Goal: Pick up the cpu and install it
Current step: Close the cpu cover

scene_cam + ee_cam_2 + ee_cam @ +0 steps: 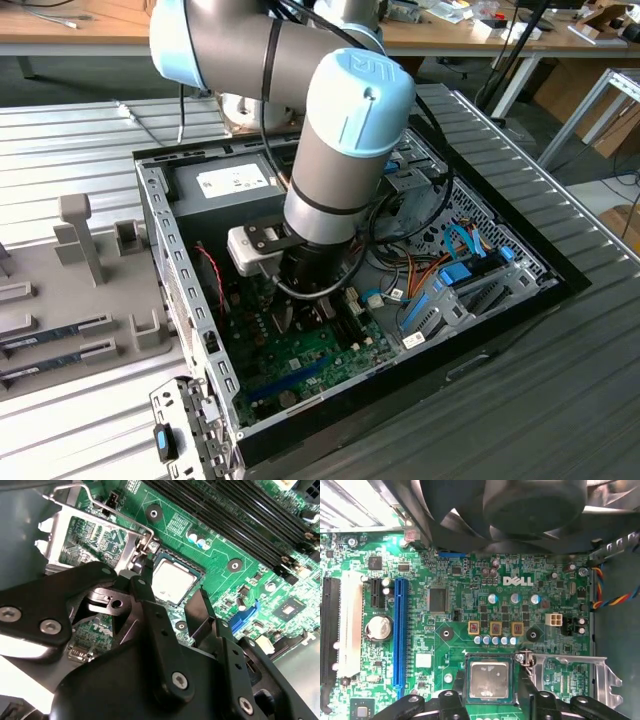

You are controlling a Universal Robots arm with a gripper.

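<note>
The cpu lies flat in its socket on the green board, low in the first wrist view. The gripper hangs part open around it, holding nothing.

Lighting in the exterior view is even and diffuse, with soft shadow inside the open black computer case. In the first wrist view, strong glare washes out the ribbed metal surface, and the dark round fan housing is out of focus. In the second wrist view, the black gripper linkage appears soft, while the green circuit board stays sharp.
</note>
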